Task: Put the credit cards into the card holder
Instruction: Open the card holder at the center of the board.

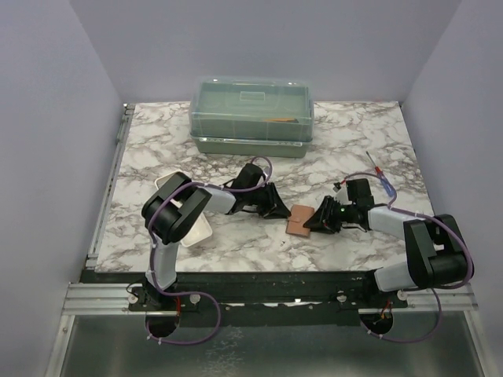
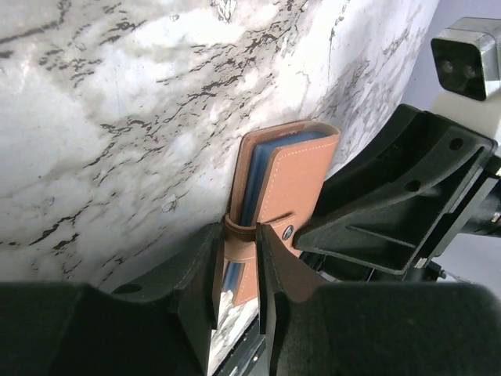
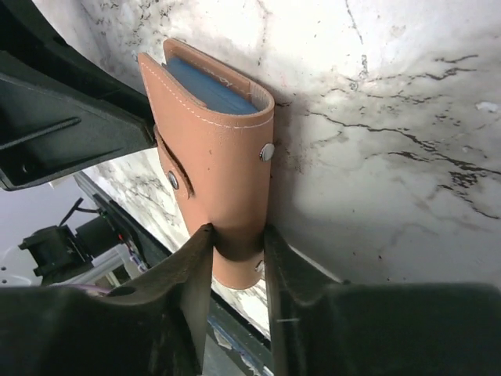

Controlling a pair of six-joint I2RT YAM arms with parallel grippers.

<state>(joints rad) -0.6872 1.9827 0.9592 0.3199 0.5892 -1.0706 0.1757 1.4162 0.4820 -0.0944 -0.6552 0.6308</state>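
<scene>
L fingers (image 2: 200, 276), R fingers (image 3: 193, 268) clamp opposite ends of card holder (image 1: 299, 219), prob. folded.

Soft, even light from above in all three views, bright with no harsh glare.

Sharp and clear in the top view, with only faint, diffuse shadows under the arms on the marble table (image 1: 157, 149), a mild sheen on the green box (image 1: 251, 98), and a dimmer, greyer strip along the bottom edge. Brighter and slightly washed out on the marble in both wrist views. Nearly black and softly out of focus at the fingers (image 2: 200, 282) in the foreground. Crisp on the card holder (image 3: 219, 157), with a narrow soft shadow along its right side.
</scene>
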